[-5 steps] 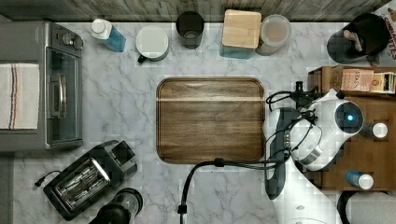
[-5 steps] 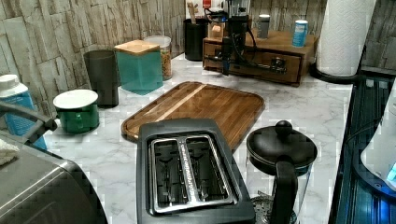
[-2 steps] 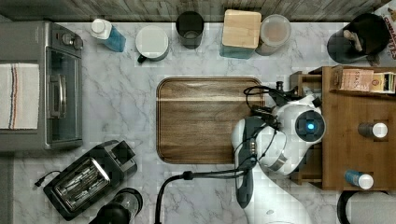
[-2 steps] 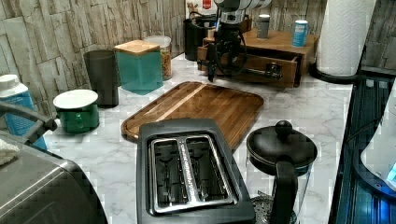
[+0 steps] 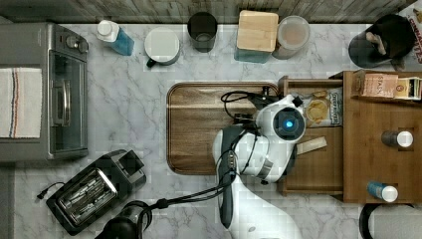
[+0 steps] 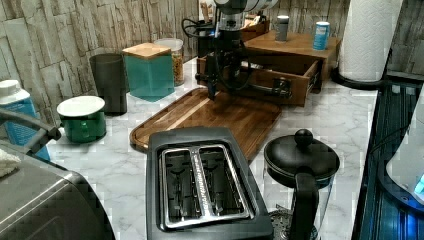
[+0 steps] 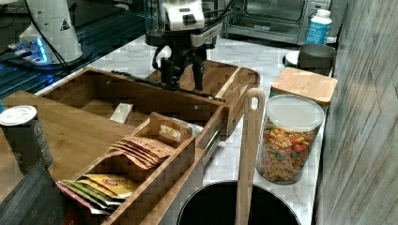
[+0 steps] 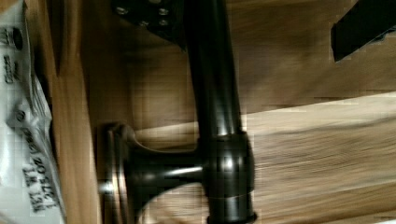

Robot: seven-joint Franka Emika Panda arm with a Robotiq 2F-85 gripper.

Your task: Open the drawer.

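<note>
Black fingers of your pincer [image 7: 184, 70] stand parted astride the bar handle [image 8: 215, 112], gripping nothing. You have the drawer [image 5: 318, 169] pulled well out of its cabinet [image 5: 380, 164], front overhanging the wooden tray [image 5: 199, 129] on the marble tabletop [image 5: 129, 114].

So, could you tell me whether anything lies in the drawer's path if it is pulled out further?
The dark wooden tray lies on the counter right in front of the drawer, along its pull direction. Whether the drawer would clear the tray's rim cannot be told.
</note>
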